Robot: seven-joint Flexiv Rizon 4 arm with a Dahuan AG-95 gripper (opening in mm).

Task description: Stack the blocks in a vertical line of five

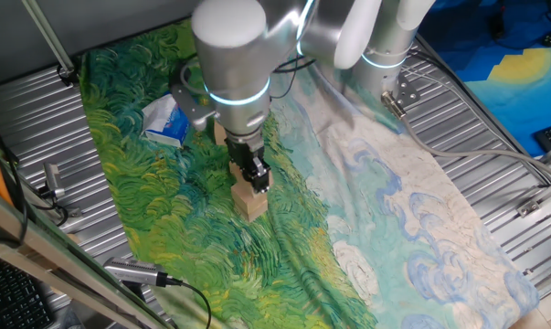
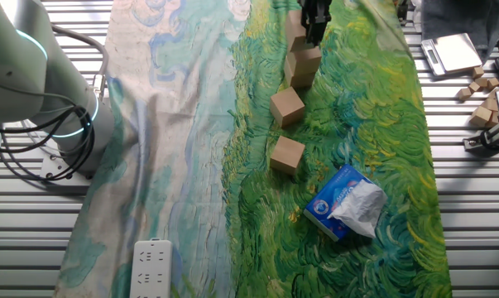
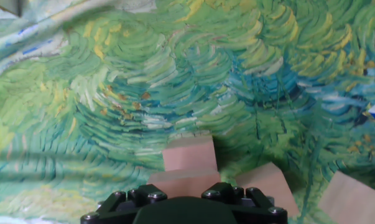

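At the fingertips of the gripper (image 1: 256, 180), a tan wooden block (image 1: 250, 205) is met from above; whether the fingers are clamped on it or merely set against its top cannot be told. That block is seen in the other fixed view (image 2: 304, 66) above a tall shape, possibly two cubes stacked, at the far end of the row from the packet (image 2: 346, 203).

Four tan shapes are counted: the tall one, the block (image 2: 294, 31) at the fingers above it, and two single blocks (image 2: 288, 106) (image 2: 287, 155) between it and the packet, the last near the packet. One blue-and-white packet and one white power strip (image 2: 150, 269) are seen.

A cloth painted with green and pale blue swirls is spread over a ribbed metal table (image 2: 472, 207). All the blocks are plain, square-edged and alike.
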